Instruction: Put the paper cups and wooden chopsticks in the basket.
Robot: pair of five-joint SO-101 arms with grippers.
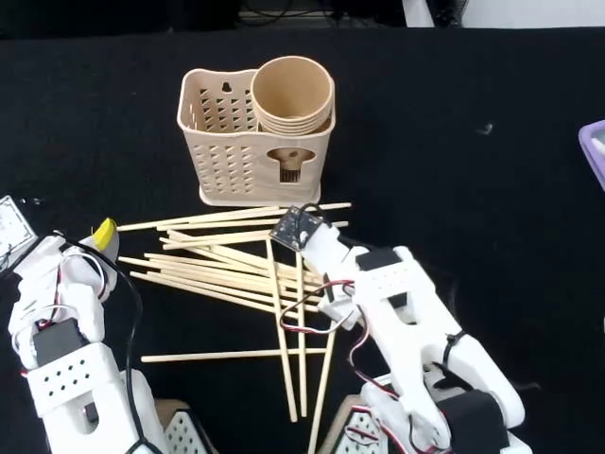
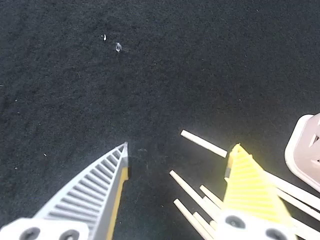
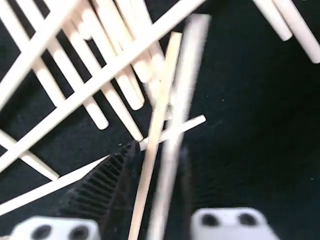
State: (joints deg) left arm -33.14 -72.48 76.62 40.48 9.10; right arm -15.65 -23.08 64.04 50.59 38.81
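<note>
A beige slotted basket (image 1: 232,156) stands at the back of the black table, with a stack of paper cups (image 1: 292,93) inside its right end. Several wooden chopsticks (image 1: 227,270) lie scattered in front of it. My right arm (image 1: 388,288) leans over the pile's right side. In the right wrist view, my right gripper (image 3: 156,162) is part open around two chopsticks (image 3: 159,125), which run up between its black fingers (image 3: 107,182). My left gripper (image 2: 177,155) stands open at the pile's left end, raised over the cloth, its yellow finger (image 1: 106,234) above the chopstick tips (image 2: 202,144).
A purple object (image 1: 594,147) pokes in at the table's right edge, and the white camera board on my left arm shows at the left edge. Black cloth stretches bare to the left and right of the basket. The basket's corner (image 2: 305,150) appears in the left wrist view.
</note>
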